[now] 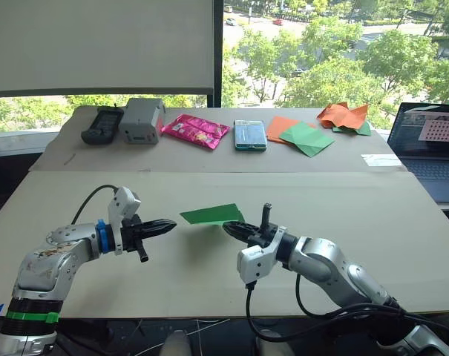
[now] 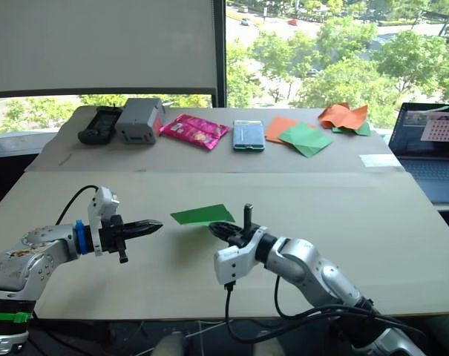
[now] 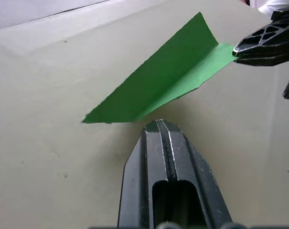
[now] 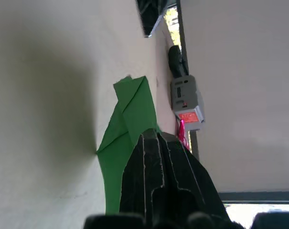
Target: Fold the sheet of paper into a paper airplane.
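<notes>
— What is seen past the hands?

— A wide beige tabletop (image 1: 372,222) is spread under them, and a second beige table (image 1: 209,157) is set beyond it against a large window (image 1: 335,52).

— And the light?

— Sunlit green trees (image 1: 343,74) are shown through the glass; a pale roller blind (image 1: 98,44) is drawn down over the part beyond the left hand.

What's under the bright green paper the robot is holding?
Under the sheet of paper is bare tan table. The right gripper pinches one end, lifting the whole sheet. No part of it rests on the table.
</notes>
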